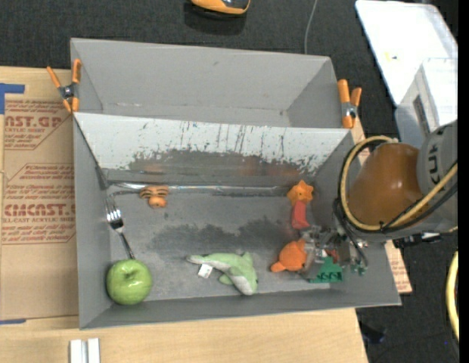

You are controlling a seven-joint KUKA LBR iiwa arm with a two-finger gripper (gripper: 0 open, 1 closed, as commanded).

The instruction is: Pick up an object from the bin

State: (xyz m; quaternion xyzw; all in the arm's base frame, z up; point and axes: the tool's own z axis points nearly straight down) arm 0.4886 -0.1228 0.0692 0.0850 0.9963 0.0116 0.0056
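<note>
The gripper (327, 254) sits low in the near right corner of the bin (219, 74); I cannot tell how wide it stands. It is just beside an orange toy (291, 257) and a small green piece (325, 276). Bare floor opens leftward to a green plush (231, 271) and a green apple (128, 280).

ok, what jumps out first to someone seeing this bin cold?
The bright green apple in the lower-left corner of the bin catches the eye first, with a fork lying just above it. At the lower right the hand is down in the bin beside an orange toy. A pale green soft toy lies along the lower middle.
</note>
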